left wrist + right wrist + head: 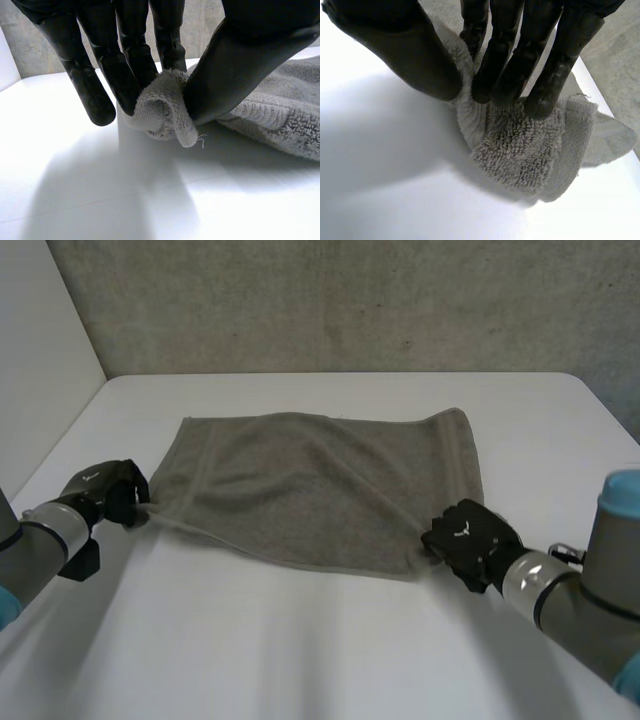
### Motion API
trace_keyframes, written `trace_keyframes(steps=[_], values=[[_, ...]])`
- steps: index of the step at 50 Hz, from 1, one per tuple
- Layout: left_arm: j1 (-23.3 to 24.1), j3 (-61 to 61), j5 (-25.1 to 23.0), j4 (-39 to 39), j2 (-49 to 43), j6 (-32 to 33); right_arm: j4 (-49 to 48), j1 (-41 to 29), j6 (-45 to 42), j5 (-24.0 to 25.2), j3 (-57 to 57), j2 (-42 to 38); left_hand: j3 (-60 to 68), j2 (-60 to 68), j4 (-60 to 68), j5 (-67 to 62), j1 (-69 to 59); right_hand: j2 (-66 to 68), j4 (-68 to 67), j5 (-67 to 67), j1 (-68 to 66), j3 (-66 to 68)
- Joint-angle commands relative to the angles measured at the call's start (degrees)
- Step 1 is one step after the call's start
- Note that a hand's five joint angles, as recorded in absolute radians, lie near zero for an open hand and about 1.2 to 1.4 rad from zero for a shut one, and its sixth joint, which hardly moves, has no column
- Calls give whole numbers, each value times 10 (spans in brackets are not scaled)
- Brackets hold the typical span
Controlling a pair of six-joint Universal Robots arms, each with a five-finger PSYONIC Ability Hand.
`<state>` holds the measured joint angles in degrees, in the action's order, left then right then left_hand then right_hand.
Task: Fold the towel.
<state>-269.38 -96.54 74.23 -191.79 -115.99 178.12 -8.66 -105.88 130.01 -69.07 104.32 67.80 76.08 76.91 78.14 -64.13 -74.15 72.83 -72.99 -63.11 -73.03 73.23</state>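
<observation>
Though corner-pinched — nubby grey terry towel [320,490]

The towel [320,490] is a grey terry cloth, lying spread in a single layer across the middle of the white table [300,640], its long sides running left to right. Its far edge is lying flat, and a woven band is showing along each short end. The near left corner is curling into a small bunched fold, a loose thread hanging from its tip. The near right corner is crumpling into a rounded wad on the surface, its hem band doubling over beside it
</observation>
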Motion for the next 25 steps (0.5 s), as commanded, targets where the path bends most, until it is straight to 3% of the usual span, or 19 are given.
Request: trace_keyframes(steps=[1,5,25], values=[[3,-10,5,-35,4,-2,-60,12,26,-2,47,15,39,31,19,-59,-59,-243,245,246,245,-247],[3,-16,6,-57,4,-5,-66,31,45,0,50,17,39,31,19,-59,-59,-318,319,321,320,-322],[6,-19,5,-64,2,-5,-96,109,41,37,50,17,39,31,19,-59,-59,-254,256,257,256,-258]])
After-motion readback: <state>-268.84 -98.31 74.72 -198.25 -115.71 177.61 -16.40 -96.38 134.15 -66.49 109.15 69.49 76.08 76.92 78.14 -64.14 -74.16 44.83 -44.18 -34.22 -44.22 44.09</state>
